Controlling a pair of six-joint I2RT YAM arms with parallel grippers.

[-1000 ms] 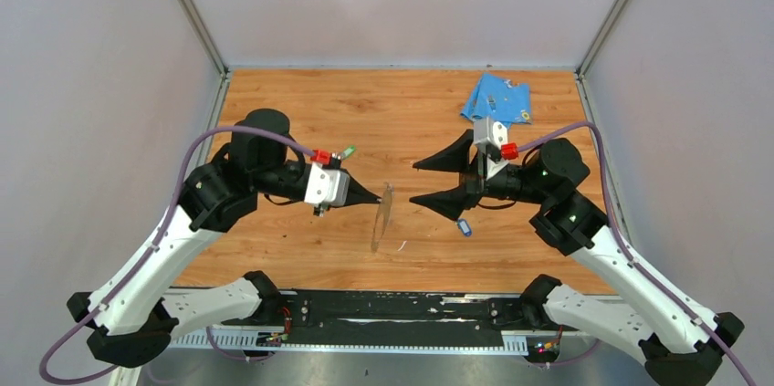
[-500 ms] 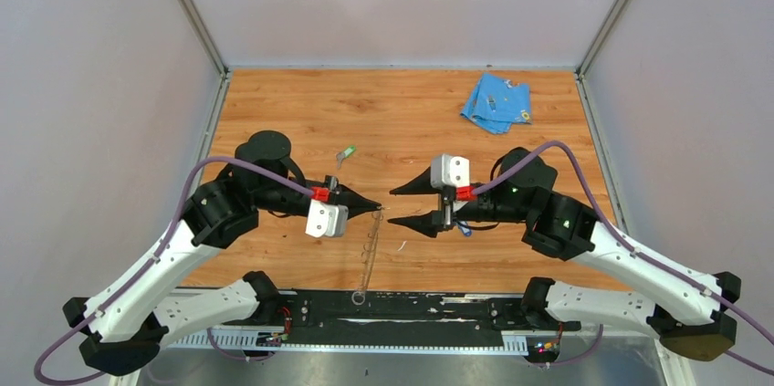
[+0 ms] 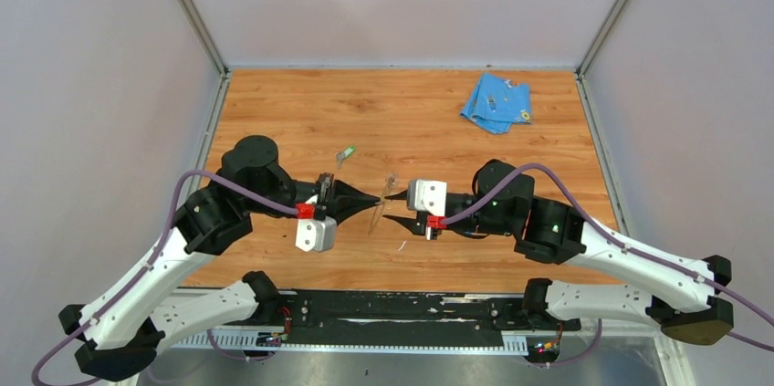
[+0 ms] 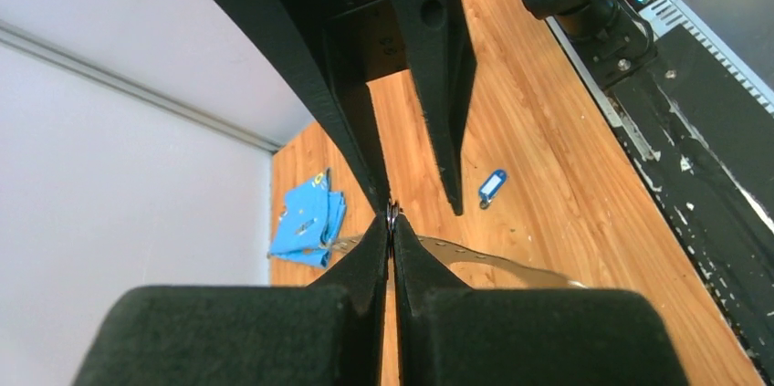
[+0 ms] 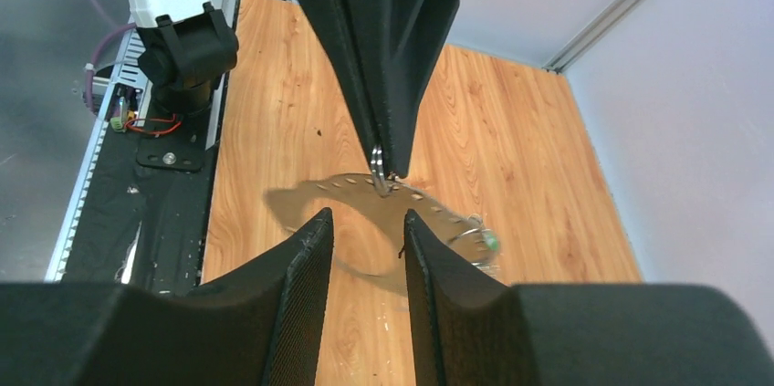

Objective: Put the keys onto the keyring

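Observation:
My left gripper (image 3: 377, 203) (image 4: 391, 220) is shut on the keyring (image 3: 374, 220), a thin grey band with holes (image 4: 484, 261) (image 5: 429, 210), pinched at its top edge above the table. My right gripper (image 3: 386, 206) (image 5: 367, 215) faces it tip to tip, open, with one finger on each side of the left tips and nothing between them. The green-headed key (image 3: 348, 152) (image 5: 490, 242) lies on the wood beyond the left gripper. The blue-headed key (image 4: 491, 187) lies on the table under the right arm and is hidden in the top view.
A folded light-blue cloth (image 3: 496, 103) (image 4: 308, 222) lies at the back right corner. The black base rail (image 3: 392, 308) runs along the near edge. Grey walls close in the table on three sides.
The right gripper has moved in toward the left one until their tips meet. The left gripper stayed shut on the keyring, and the right gripper's jaws have narrowed.

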